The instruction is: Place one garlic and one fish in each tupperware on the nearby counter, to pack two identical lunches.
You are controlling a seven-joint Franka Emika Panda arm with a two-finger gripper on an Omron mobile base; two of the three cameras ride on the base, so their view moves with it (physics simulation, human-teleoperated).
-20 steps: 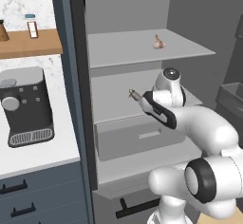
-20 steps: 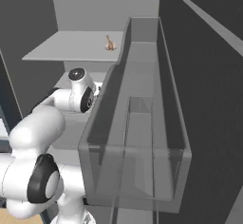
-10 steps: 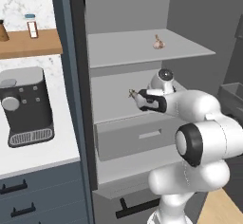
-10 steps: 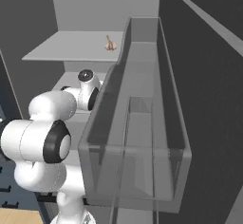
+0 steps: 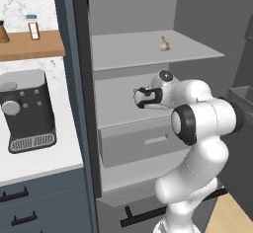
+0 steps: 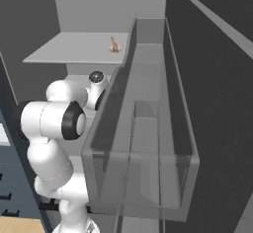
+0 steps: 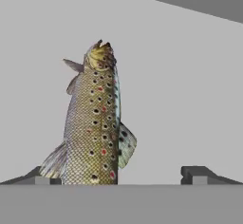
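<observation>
A speckled brown fish point(image 7: 95, 123) lies on the grey middle shelf point(image 5: 116, 111) of an open fridge. It reaches in between my two finger tips. My gripper point(image 7: 115, 175) is open, with one tip on each side of the fish's tail end and no contact that I can see. In the left base view the gripper point(image 5: 141, 97) sits low over that shelf, covering the fish. A garlic point(image 5: 165, 44) point(image 6: 114, 45) rests on the shelf above. The white marble counter point(image 5: 44, 163) is to the left of the fridge. The tupperware is out of view.
A black coffee machine point(image 5: 27, 109) stands on the counter, under a wooden wall shelf point(image 5: 29, 47) with small bottles. A grey drawer point(image 5: 143, 145) sits below the fish's shelf. The clear fridge door bin point(image 6: 143, 143) juts close on the arm's right.
The hand has moved a little further in over the middle shelf, up to the fish. The arm's elbow has rolled up and over. The jaws have stayed open.
</observation>
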